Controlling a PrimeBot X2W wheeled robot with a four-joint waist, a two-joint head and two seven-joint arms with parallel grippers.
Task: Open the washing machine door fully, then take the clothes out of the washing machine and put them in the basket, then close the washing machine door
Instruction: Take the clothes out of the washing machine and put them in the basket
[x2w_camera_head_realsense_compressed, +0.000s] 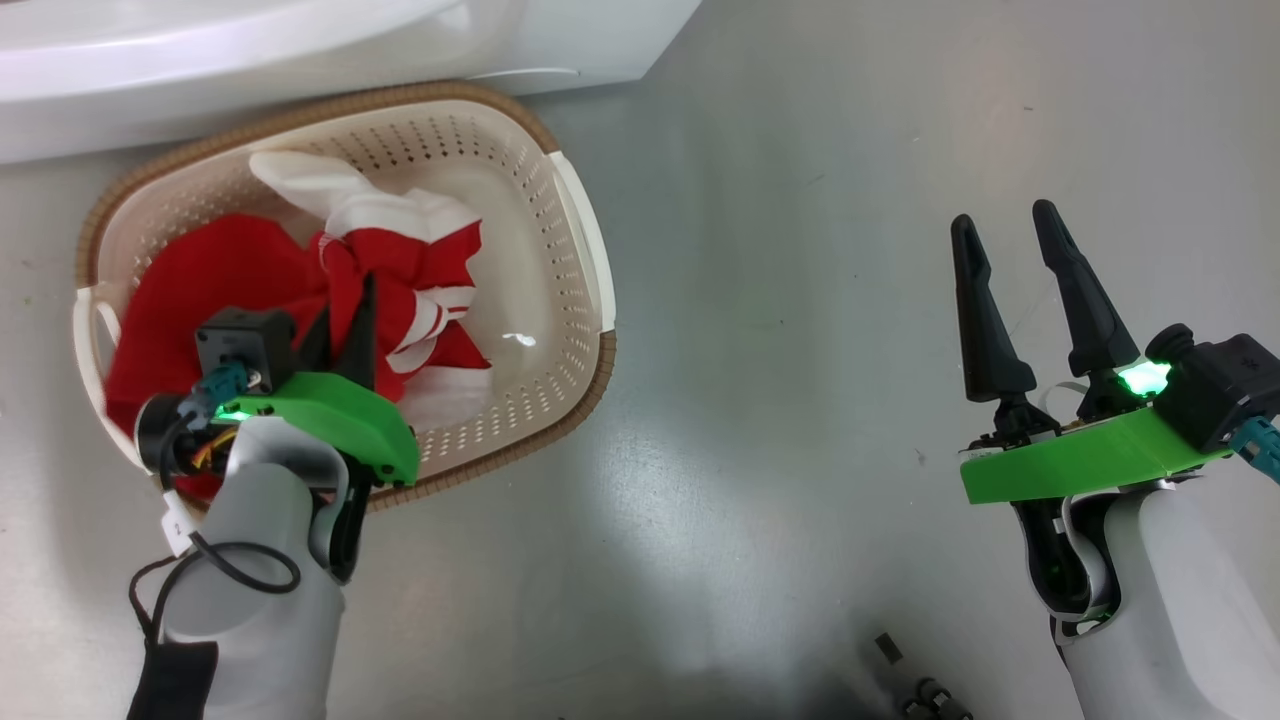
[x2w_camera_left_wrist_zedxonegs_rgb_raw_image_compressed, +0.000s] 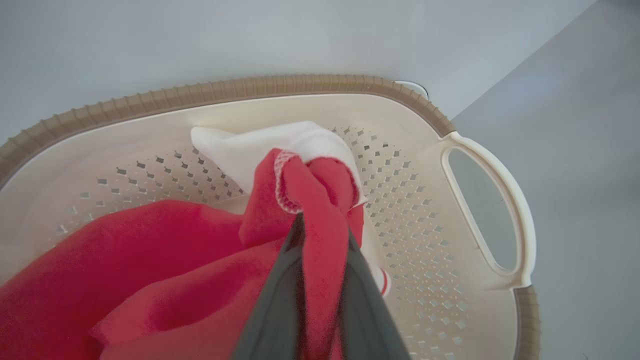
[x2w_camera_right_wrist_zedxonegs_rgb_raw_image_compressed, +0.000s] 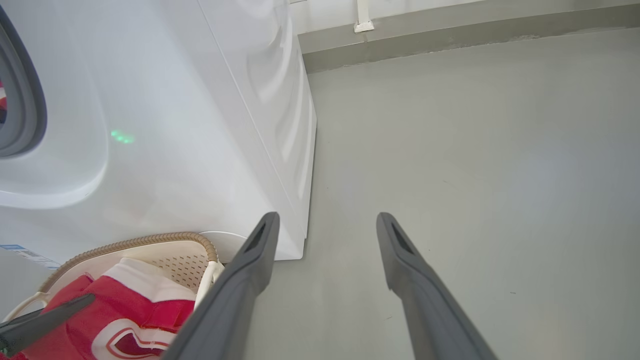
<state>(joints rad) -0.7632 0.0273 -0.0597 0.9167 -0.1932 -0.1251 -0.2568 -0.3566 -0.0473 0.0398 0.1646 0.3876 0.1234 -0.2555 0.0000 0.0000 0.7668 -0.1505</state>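
The cream basket (x2w_camera_head_realsense_compressed: 590, 290) stands on the floor right in front of the white washing machine (x2w_camera_head_realsense_compressed: 200, 70). The red and white clothes (x2w_camera_head_realsense_compressed: 400, 260) lie bunched inside it. My left gripper (x2w_camera_head_realsense_compressed: 348, 320) reaches down into the basket (x2w_camera_left_wrist_zedxonegs_rgb_raw_image_compressed: 225, 90), and in the left wrist view this gripper (x2w_camera_left_wrist_zedxonegs_rgb_raw_image_compressed: 322, 235) is shut on a fold of the clothes (x2w_camera_left_wrist_zedxonegs_rgb_raw_image_compressed: 320, 200), red cloth pinched between its fingers. My right gripper (x2w_camera_head_realsense_compressed: 1003, 220) hovers open and empty over bare floor to the right. The right wrist view shows that gripper (x2w_camera_right_wrist_zedxonegs_rgb_raw_image_compressed: 327, 220), the machine (x2w_camera_right_wrist_zedxonegs_rgb_raw_image_compressed: 175, 125) and its grey door ring. The washing machine door is out of the head view.
Grey floor (x2w_camera_head_realsense_compressed: 780, 400) spreads to the right of the basket and the machine. A few small dark parts (x2w_camera_head_realsense_compressed: 920, 690) lie on the floor near the bottom edge. A wall skirting (x2w_camera_right_wrist_zedxonegs_rgb_raw_image_compressed: 450, 35) runs behind the machine.
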